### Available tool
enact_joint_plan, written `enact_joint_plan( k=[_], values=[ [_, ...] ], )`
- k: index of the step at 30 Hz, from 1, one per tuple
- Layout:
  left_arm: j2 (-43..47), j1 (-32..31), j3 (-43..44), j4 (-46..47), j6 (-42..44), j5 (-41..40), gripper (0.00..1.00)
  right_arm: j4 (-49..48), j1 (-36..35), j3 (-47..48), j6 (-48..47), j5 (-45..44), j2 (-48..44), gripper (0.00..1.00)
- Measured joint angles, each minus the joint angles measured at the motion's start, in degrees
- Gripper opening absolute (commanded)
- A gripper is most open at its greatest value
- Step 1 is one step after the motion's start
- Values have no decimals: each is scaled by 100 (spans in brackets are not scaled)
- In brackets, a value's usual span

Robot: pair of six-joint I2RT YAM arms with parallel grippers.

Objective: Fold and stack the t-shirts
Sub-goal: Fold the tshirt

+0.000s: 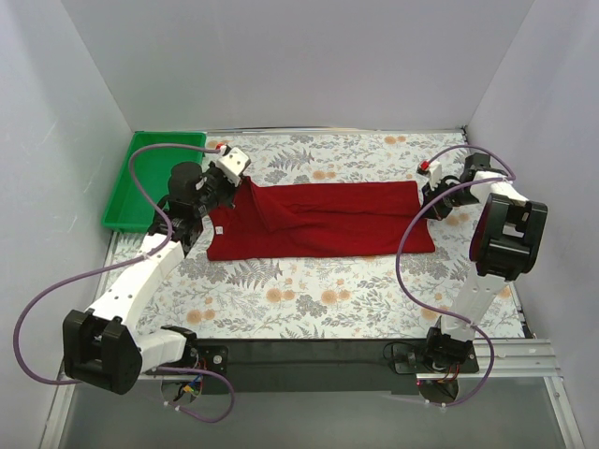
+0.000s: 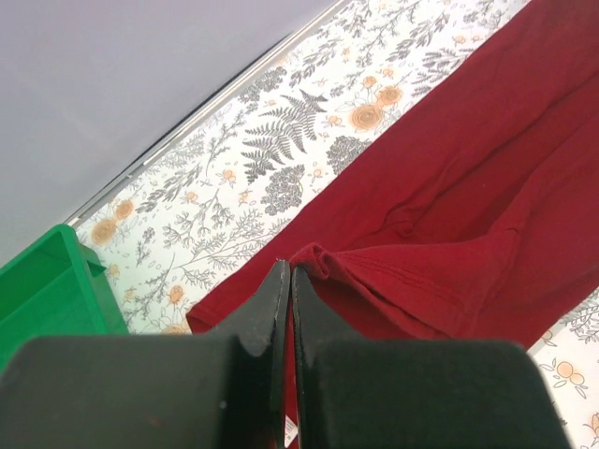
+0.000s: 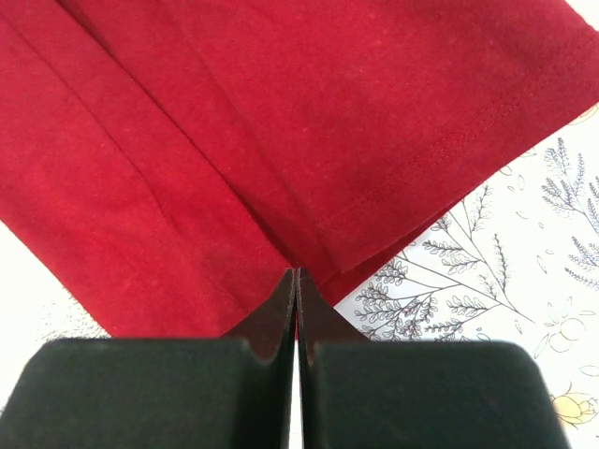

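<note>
So, the dark red t-shirt (image 1: 318, 220) lies spread on the fern-and-flower table cover (image 1: 309, 299), starting just beside the green tray (image 1: 140, 201) and running straight away from it. Its long axis goes across the table, side to side, and a lengthwise fold is already laid along it.

The left gripper (image 1: 234, 185) sits at the end of the shirt nearest the tray. Its jaws are pressed together on a bunched edge of the cloth, and that corner rises well off the table toward it. The right gripper (image 1: 429, 198) is at the end farthest from the tray, its jaws likewise pinched tight where the hem meets the table cover. From its wrist camera I can't quite tell how much cloth sits between the fingertips, though it looks like a grip on the edge.

Each arm is nearer its own end, so the shirt is strung between them. As I judge it, the next fold turns on both ends travelling together across that long axis, toward or away from the arm bases.
</note>
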State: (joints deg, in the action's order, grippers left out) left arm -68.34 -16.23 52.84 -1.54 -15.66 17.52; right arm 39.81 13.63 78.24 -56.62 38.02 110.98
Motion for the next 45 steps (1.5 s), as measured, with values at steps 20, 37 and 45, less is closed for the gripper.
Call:
enact_joint_plan(
  k=[20, 37, 45],
  values=[
    [-1040, 2, 463, 2, 55, -17, 0, -402, -66, 0, 413, -326, 105, 1],
    [-1764, 2, 1104, -15, 155, 2, 0, -540, -72, -2, 531, -431, 203, 1],
    [-2046, 2, 1425, -11, 188, 9, 0, -557, -90, -2, 549, -490, 205, 1]
  ],
)
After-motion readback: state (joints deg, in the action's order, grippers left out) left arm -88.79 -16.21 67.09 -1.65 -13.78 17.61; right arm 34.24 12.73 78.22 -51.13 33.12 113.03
